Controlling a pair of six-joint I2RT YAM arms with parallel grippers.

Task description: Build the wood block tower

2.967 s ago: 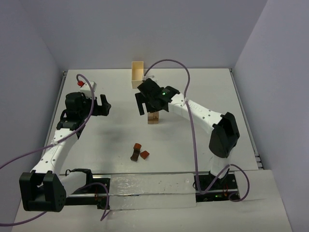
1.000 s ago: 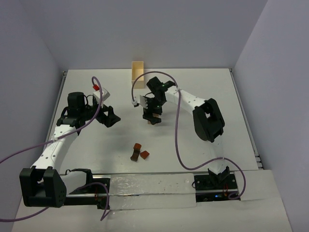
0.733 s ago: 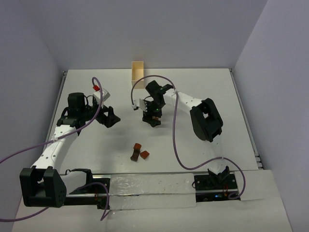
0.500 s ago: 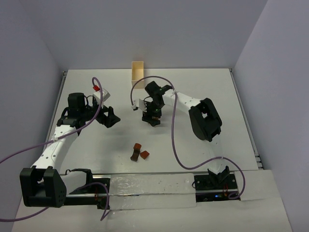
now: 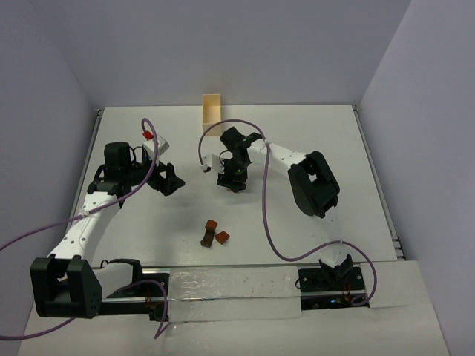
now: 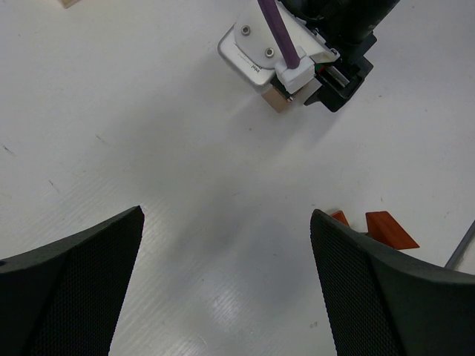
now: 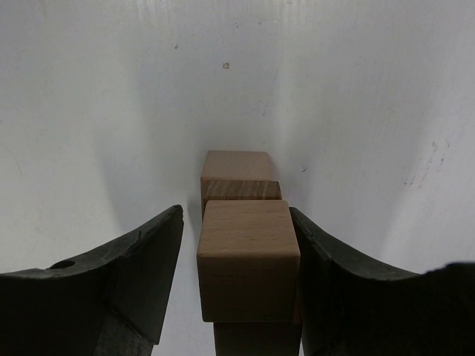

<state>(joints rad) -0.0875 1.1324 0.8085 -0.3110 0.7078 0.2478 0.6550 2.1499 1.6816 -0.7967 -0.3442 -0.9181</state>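
Now the fingers [image 7: 137,271] of the right gripper [image 5: 233,178] straddle the light tan wooden block stack [image 6: 278,101] mid-way across the table [image 5: 319,156], slightly open. Lifting off crooked could topple its top cube [image 7: 249,248]. The left gripper [image 6: 226,213] gapes empty.

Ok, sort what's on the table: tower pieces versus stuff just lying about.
Job: stacked tan blocks, straddled by the right gripper; reddish-brown pieces, loose nearer the arm bases.
Lying about: pale wooden box at the far edge.

White arm links [image 5: 74,230], black joints [image 5: 315,185], purple cables [image 6: 278,33].
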